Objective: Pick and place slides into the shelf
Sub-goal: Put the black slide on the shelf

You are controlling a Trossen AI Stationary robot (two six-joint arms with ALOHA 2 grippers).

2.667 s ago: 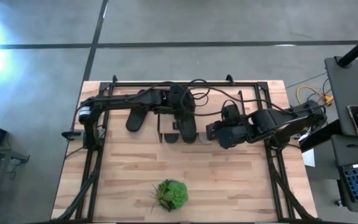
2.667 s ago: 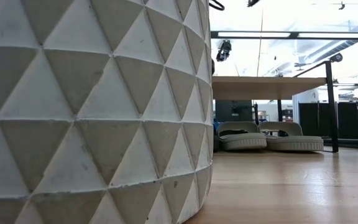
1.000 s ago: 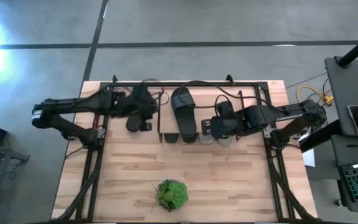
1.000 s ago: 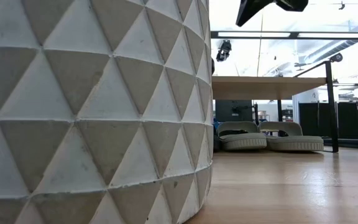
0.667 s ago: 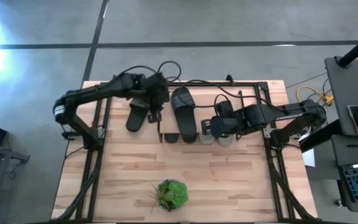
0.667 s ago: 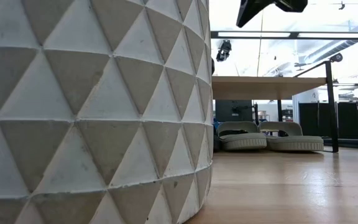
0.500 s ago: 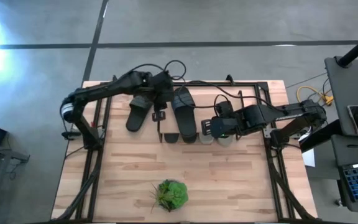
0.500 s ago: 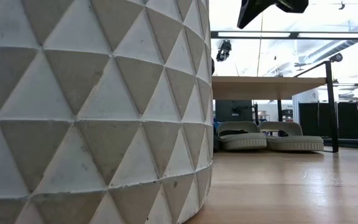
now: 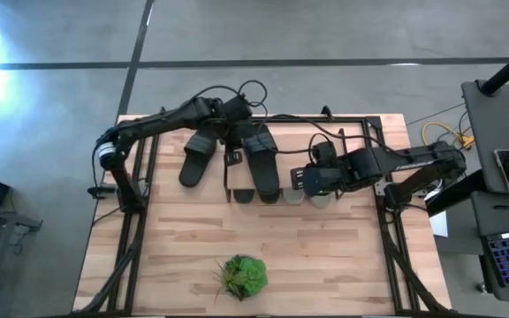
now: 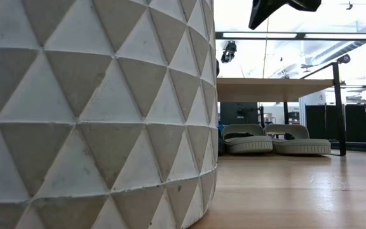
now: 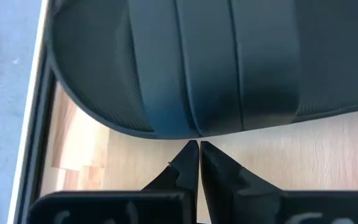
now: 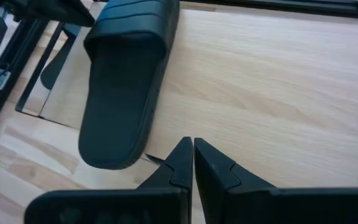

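- Slide [image 9: 261, 159], black, lies on the shelf [image 9: 343, 146] top; another black slide [image 9: 194, 159] lies left beside it.
- Left gripper [image 11: 198, 149]: fingers pressed together, empty, at the slide's edge.
- Right gripper [image 12: 191, 146]: fingers together, empty, over the shelf.

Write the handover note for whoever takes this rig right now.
Left gripper: shut, empty, tips at the edge of the black slide on the shelf.
Right gripper: shut, empty, over the shelf top beside that slide.
Another black slide lies on the table left of the shelf. Two grey slides sit under the shelf.
Done: one black slide on top, grey pair below.
Left: shelve the loose black slide; no other slides are loose.
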